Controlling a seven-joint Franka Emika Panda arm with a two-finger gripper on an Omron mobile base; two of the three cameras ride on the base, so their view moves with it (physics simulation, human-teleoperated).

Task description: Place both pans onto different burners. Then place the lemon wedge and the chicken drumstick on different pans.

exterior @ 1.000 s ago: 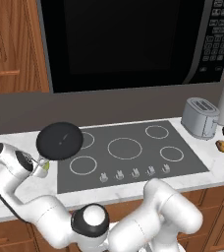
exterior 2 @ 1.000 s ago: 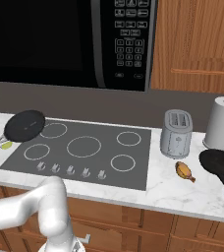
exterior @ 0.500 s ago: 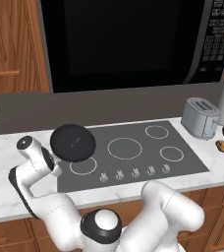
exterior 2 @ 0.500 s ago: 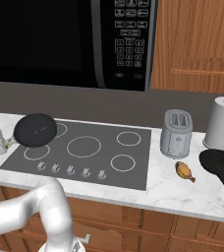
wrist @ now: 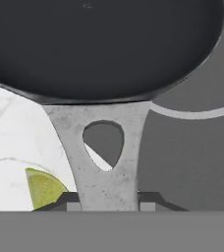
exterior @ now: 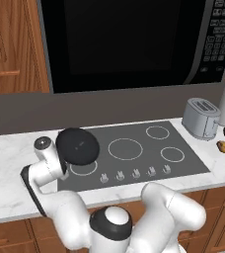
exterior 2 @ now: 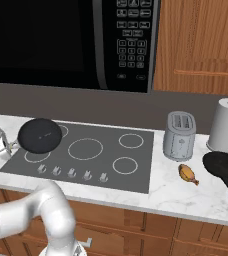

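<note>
your gripper (wrist: 106,204) is clamped narrow on the silver handle of the first pan (exterior: 77,146), holding it tilted above the front-left burner (exterior: 83,169) at the cooktop (exterior 2: 136,172) edge. lemon wedge (wrist: 44,187) sits on the white counter (exterior: 8,163) just beside the handle, under the hand. second pan (exterior 2: 223,165) is on the counter far right, near the paper towel roll (exterior 2: 226,125). chicken drumstick (exterior 2: 187,173) lies between it and the toaster (exterior 2: 180,135).

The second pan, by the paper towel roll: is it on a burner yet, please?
No, the second pan sits on the marble counter right of the toaster.
</note>
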